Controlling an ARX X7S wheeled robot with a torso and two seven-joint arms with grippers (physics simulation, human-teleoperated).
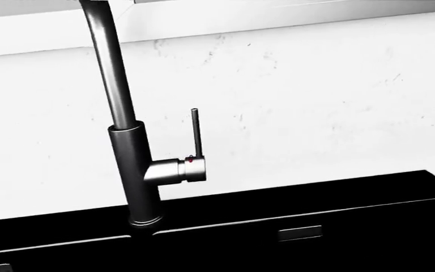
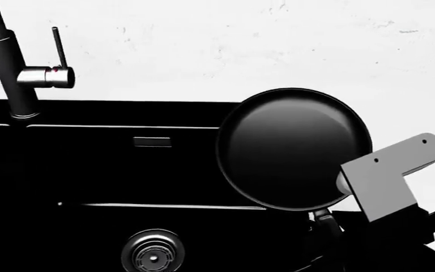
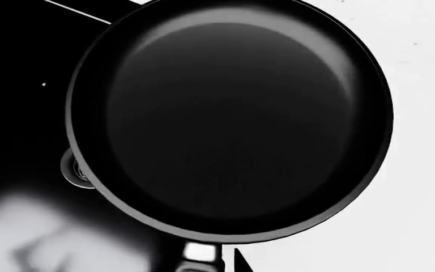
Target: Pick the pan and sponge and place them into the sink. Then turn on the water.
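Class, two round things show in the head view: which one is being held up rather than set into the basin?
The pan, large and black, by the right arm; the small steel drain sits in the sink floor.

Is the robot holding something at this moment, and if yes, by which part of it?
The right arm carries the pan by its handle, above the edge of the sink. The fingers themselves are hidden, so the grip is inferred. The left gripper is not in view.

Pan [image 3: 229, 119]: seen from above, filling most of the view, dark matte inside.
Handle [image 3: 199, 256]: only its base shown.
Drain [image 3: 76, 168]: partly hidden behind the pan's rim.
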